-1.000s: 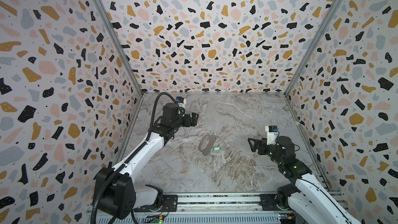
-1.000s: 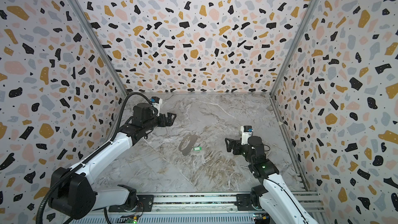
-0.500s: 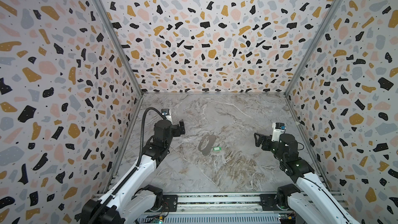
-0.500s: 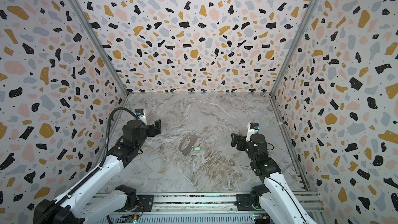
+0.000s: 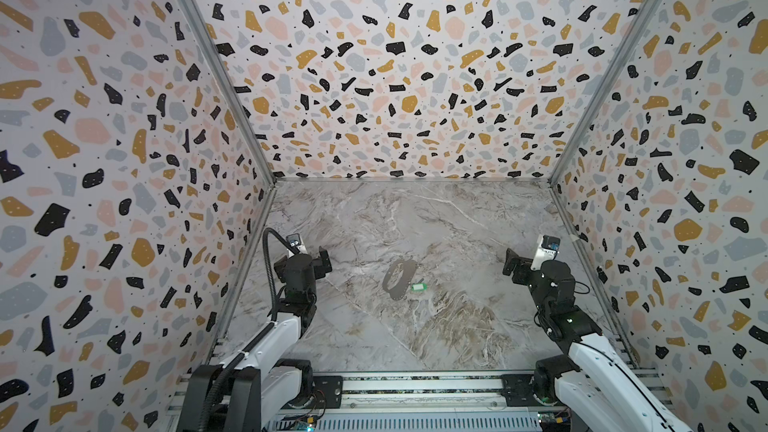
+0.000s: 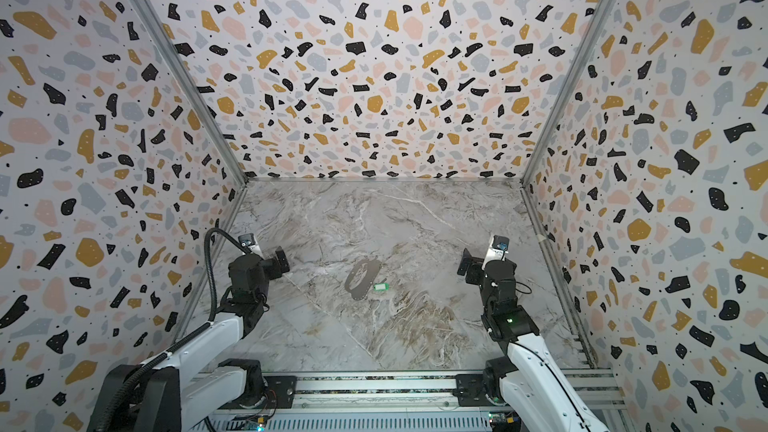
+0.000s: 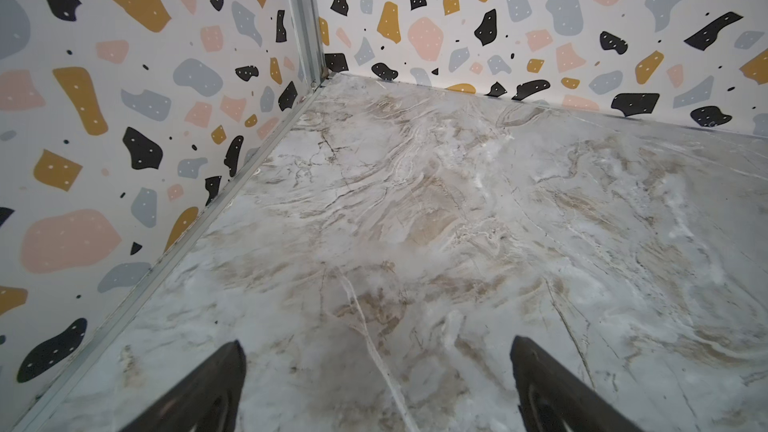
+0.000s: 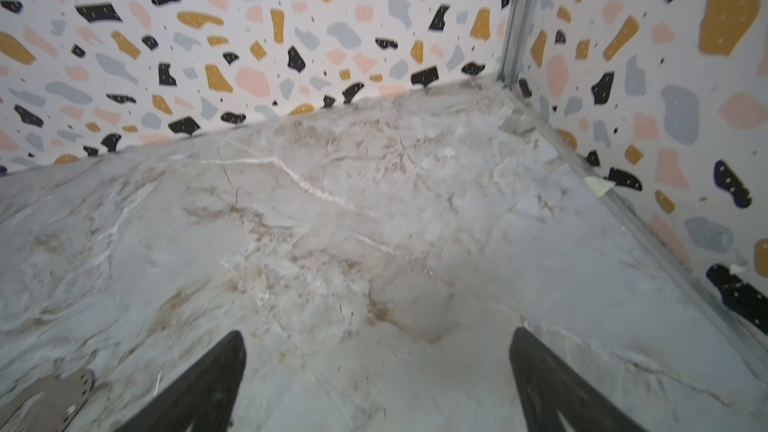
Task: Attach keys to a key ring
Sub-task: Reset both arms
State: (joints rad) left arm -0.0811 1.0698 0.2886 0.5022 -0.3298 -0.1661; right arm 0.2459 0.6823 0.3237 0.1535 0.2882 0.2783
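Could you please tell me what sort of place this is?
Probably a robot test cell: terrazzo-print walls box in a marble-look table, and two arms sit on a rail at its front edge.

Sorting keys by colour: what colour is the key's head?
Bright green, paler in the middle. The key shows best in a top view.

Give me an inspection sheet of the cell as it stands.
Surface: marbled tabletop, no spills seen.
Job's things: key ring lies flat mid-table; green key beside it, outside the loop, not attached.
Clutter: one pale scrap at the right wall's foot; nothing else seen.
Grippers: left gripper and right gripper both open, empty, off to either side of the parts.
Cables: black cable arcs up beside the left gripper, away from the parts.
Surroundings: speckled walls on three sides; rail along the front.
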